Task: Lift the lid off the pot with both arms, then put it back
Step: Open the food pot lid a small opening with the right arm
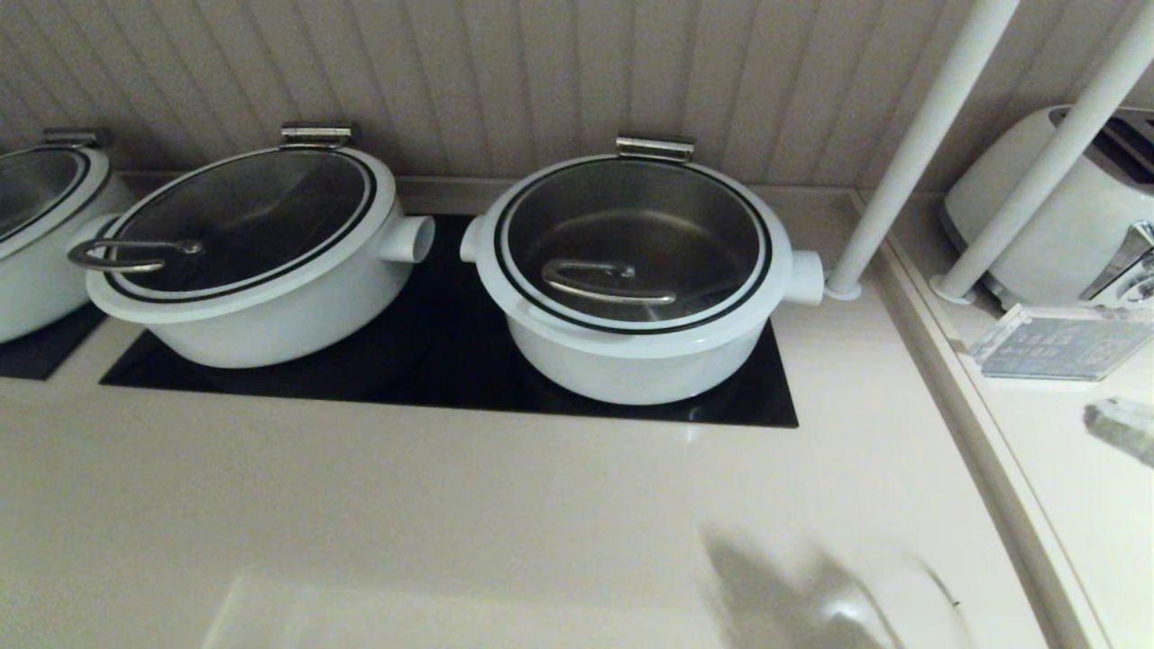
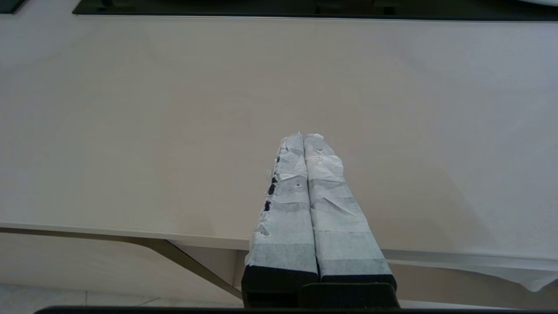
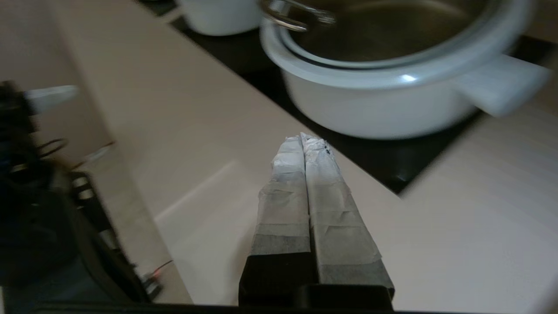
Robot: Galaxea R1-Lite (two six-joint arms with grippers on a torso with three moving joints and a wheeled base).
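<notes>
The pot is round and white with stubby side handles and stands on the right of the black cooktop. The lid, glass with a white rim and black ring, sits on it, its steel bar handle toward the front. In the right wrist view, my right gripper is shut and empty above the counter, in front of the pot and short of its side handle. In the left wrist view, my left gripper is shut and empty over the counter's front part, far from the cooktop.
A second white pot with a loop-handled lid stands on the cooktop's left, and a third pot at the far left. Two white posts rise right of the task pot. A white toaster and a clear stand sit at the right.
</notes>
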